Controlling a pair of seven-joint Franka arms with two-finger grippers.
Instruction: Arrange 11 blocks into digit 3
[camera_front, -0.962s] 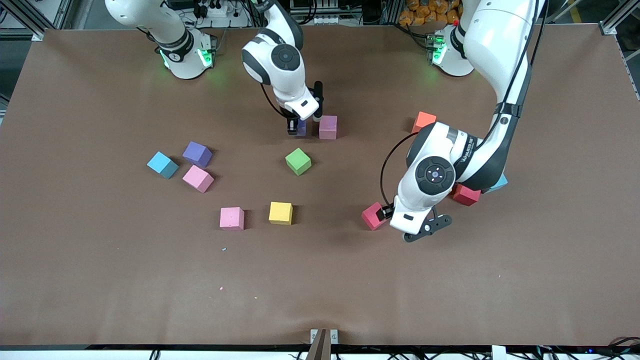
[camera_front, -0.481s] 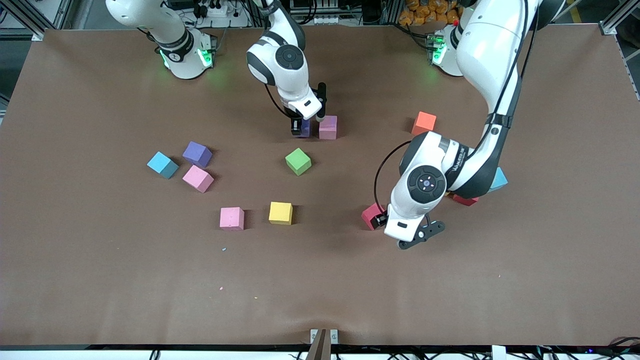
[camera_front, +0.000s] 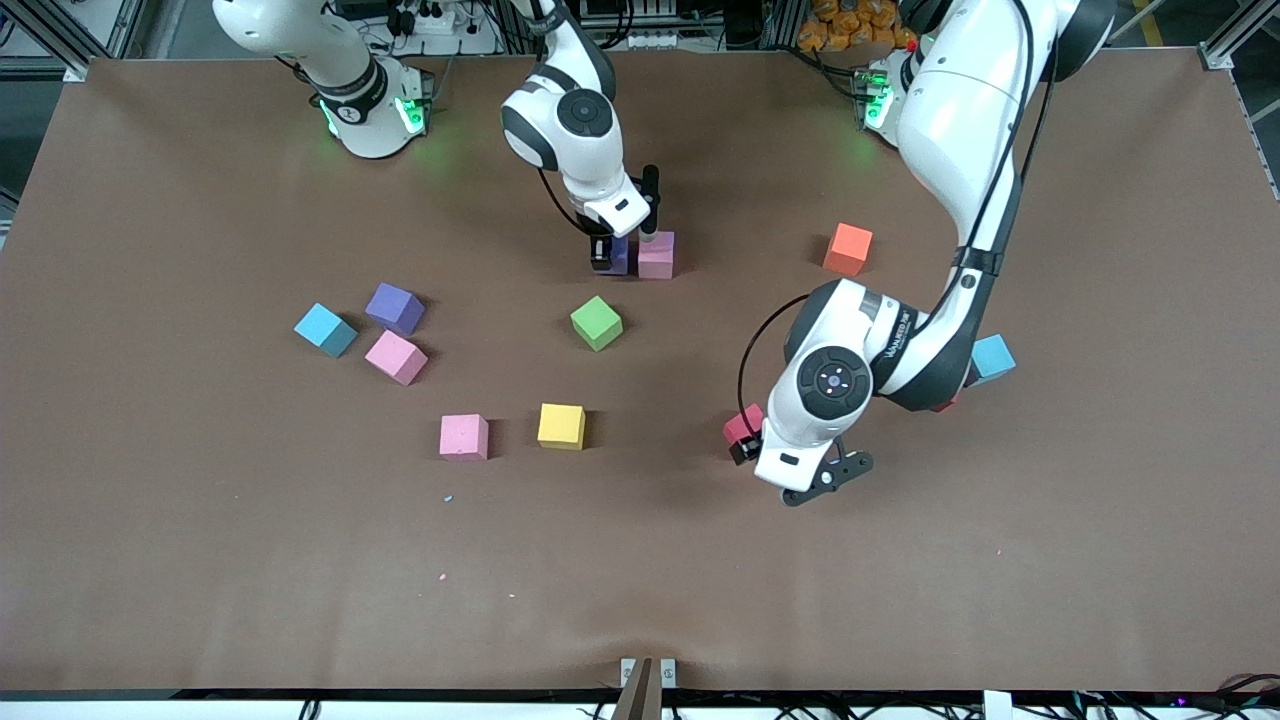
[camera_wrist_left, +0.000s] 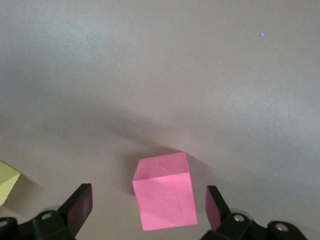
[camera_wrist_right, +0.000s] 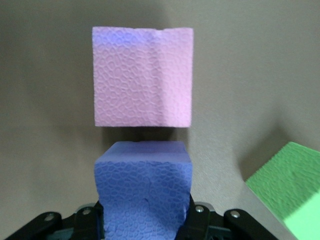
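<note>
My right gripper (camera_front: 618, 258) (camera_wrist_right: 143, 220) is shut on a purple block (camera_front: 619, 254) (camera_wrist_right: 143, 190), held low just beside a pink block (camera_front: 656, 255) (camera_wrist_right: 143, 75), on its side toward the right arm's end, with a narrow gap between them. My left gripper (camera_front: 748, 442) (camera_wrist_left: 147, 205) is open and still above and beside a red block (camera_front: 740, 425) (camera_wrist_left: 165, 192) that stands on the table, not yet around it. Loose on the table lie a green block (camera_front: 596, 323), a yellow one (camera_front: 561, 426), two pink ones (camera_front: 464, 437) (camera_front: 396, 357), a purple one (camera_front: 394, 308) and an orange one (camera_front: 848, 248).
Two light-blue cubes lie on the brown table (camera_front: 640, 580), one (camera_front: 325, 329) by the loose purple block and one (camera_front: 992, 357) beside the left arm's elbow. A sliver of another red block (camera_front: 946, 404) shows under that arm.
The right gripper has carried the purple block closer to the pink block. The left arm has swung toward the right arm's end, covering more of the red block by the light-blue cube.
</note>
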